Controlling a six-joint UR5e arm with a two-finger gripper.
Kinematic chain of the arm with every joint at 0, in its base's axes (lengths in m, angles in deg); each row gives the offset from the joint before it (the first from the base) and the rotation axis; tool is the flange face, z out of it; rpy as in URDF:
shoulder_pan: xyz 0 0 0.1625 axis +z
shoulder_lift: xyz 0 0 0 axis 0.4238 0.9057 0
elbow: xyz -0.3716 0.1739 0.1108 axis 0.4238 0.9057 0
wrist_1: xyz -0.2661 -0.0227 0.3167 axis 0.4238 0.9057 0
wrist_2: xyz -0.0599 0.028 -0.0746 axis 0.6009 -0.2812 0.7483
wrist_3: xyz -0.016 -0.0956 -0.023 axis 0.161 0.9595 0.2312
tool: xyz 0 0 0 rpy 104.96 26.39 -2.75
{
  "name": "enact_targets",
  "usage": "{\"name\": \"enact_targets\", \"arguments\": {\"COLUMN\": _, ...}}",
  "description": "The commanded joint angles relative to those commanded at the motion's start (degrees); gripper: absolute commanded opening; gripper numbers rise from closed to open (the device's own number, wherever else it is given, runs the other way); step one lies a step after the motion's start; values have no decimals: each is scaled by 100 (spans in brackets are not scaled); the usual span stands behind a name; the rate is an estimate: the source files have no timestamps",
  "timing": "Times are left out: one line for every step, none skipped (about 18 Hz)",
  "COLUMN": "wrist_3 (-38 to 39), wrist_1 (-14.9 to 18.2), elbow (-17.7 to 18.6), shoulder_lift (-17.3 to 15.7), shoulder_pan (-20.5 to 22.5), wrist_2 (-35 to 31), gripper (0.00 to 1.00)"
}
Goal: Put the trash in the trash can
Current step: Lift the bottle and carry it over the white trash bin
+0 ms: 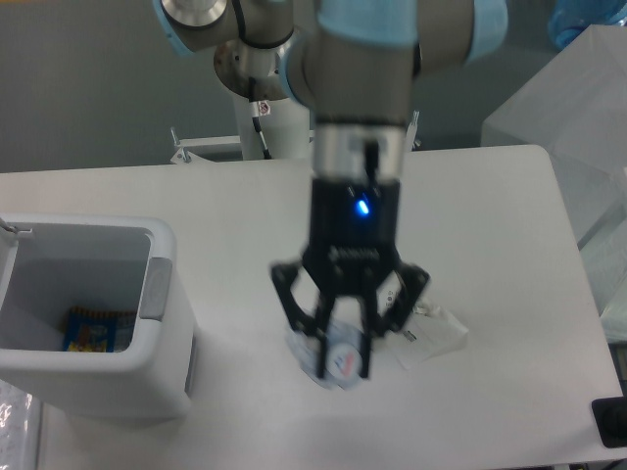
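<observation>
The small clear bottle (336,360) with its red-and-blue label sits clamped between the two fingers of the end effector (341,354), held above the white tabletop (245,206) near its front edge; the picture is blurred there, so the exact tilt of the bottle cannot be told. The end effector hangs from the arm (364,117), whose wrist shows a small blue light. Just to the right of the bottle, lying flat on the tabletop, is the crumpled clear wrapper (431,328) with its white printed label, partly hidden behind the fingers. Well to the left, at the tabletop's left edge, stands the white trash can (165,343), open at the top, with a grey tab on its right rim. Inside it, at the bottom, lies a blue and yellow packet (93,331).
</observation>
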Motion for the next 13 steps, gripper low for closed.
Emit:
{"name": "enact_targets", "arguments": {"wrist_3": 0, "wrist_1": 0, "elbow": 0, "shoulder_lift": -70, "shoulder_pan": -79, "wrist_2": 26, "gripper": 28}}
{"name": "enact_targets", "arguments": {"wrist_3": 0, "wrist_1": 0, "elbow": 9, "shoulder_lift": -141, "shoulder_pan": -167, "wrist_2": 79, "gripper": 28}}
{"name": "enact_targets", "arguments": {"wrist_3": 26, "wrist_1": 9, "elbow": 17, "shoulder_lift": -185, "shoulder_pan": -254, "wrist_2": 140, "gripper": 28}}
{"name": "enact_targets", "arguments": {"wrist_3": 131, "wrist_1": 0, "elbow": 26, "shoulder_lift": -203, "shoulder_pan": -386, "wrist_2": 193, "gripper": 28}}
{"name": "enact_targets", "arguments": {"wrist_3": 306, "wrist_1": 9, "elbow": 26, "shoulder_lift": -255, "shoulder_pan": -509, "wrist_2": 194, "gripper": 28}}
{"name": "enact_targets", "arguments": {"wrist_3": 386, "wrist_1": 0, "elbow": 35, "shoulder_lift": -369, "shoulder_pan": -554, "wrist_2": 194, "gripper": 28}}
{"name": "enact_targets", "arguments": {"wrist_3": 395, "wrist_1": 0, "elbow": 44, "shoulder_lift": -413, "shoulder_pan": -563, "wrist_2": 194, "gripper": 28}}
{"name": "enact_targets", "arguments": {"wrist_3": 404, "wrist_1": 0, "elbow": 18, "shoulder_lift": -414, "shoulder_pan": -606, "wrist_2": 194, "gripper": 28}}
{"name": "enact_targets", "arguments": {"wrist_3": 404, "wrist_1": 0, "elbow": 18, "shoulder_lift": -431, "shoulder_pan": -711, "wrist_2": 202, "gripper": 28}}
{"name": "enact_targets", "arguments": {"wrist_3": 404, "wrist_1": 0, "elbow": 9, "shoulder_lift": -466, "shoulder_pan": -791, "wrist_2": 194, "gripper": 28}}
{"name": "enact_targets", "arguments": {"wrist_3": 413, "wrist_1": 0, "elbow": 9, "shoulder_lift": -527, "shoulder_pan": -818, "wrist_2": 194, "gripper": 28}}
{"name": "enact_targets", "arguments": {"wrist_3": 430, "wrist_1": 0, "elbow": 44, "shoulder_lift": -545, "shoulder_pan": -870, "wrist_2": 194, "gripper": 28}}
{"name": "enact_targets", "arguments": {"wrist_3": 448, "wrist_1": 9, "elbow": 96, "shoulder_lift": -580, "shoulder_pan": -975, "wrist_2": 194, "gripper": 28}}
